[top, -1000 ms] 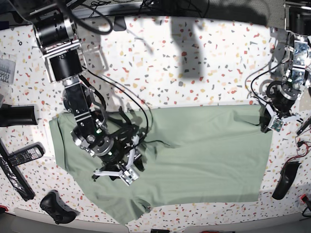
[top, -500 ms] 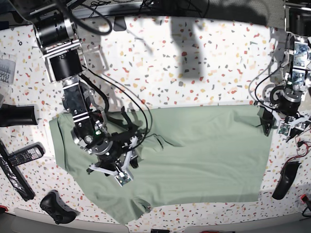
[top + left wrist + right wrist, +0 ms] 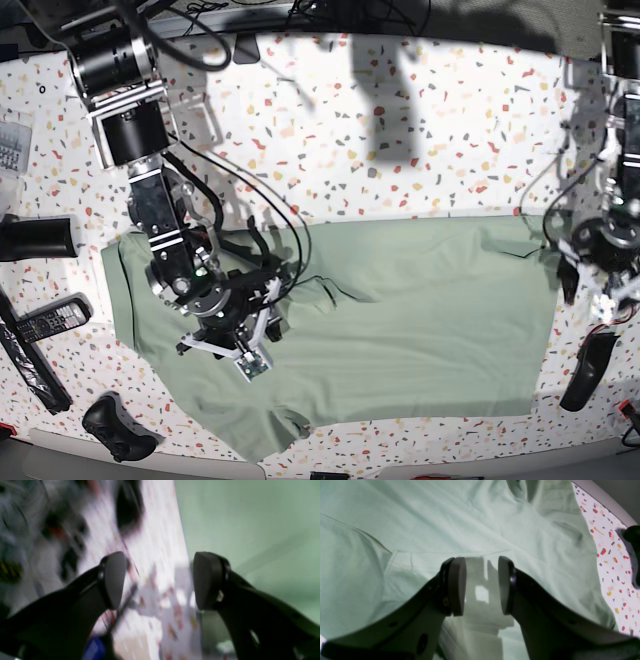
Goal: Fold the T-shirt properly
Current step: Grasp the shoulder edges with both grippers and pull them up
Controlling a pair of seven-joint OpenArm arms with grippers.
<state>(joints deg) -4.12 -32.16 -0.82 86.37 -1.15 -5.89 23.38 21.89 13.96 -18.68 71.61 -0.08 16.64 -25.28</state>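
Base view shows the T-shirt (image 3: 400, 320) lying spread on the speckled table (image 3: 400, 130), and the two grippers are at its opposite ends. The right gripper (image 3: 232, 362) hangs over the shirt's wrinkled end, with green cloth on all sides of it. In the right wrist view its two pads (image 3: 457, 586) stand partly apart with an empty gap between them; under the gap is a folded edge of the cloth, and I cannot tell if the tips touch it. Nothing is gripped there.

The left gripper (image 3: 600, 295) is just beside the other end of the shirt, over the table. The left wrist view is blurred, but its pads (image 3: 115, 580) clearly stand wide apart and hold nothing. Bare table surface shows between the pads, and the straight edge of the T-shirt runs just beside one fingertip. A dark handheld device (image 3: 588, 372) lies on the table near this gripper.
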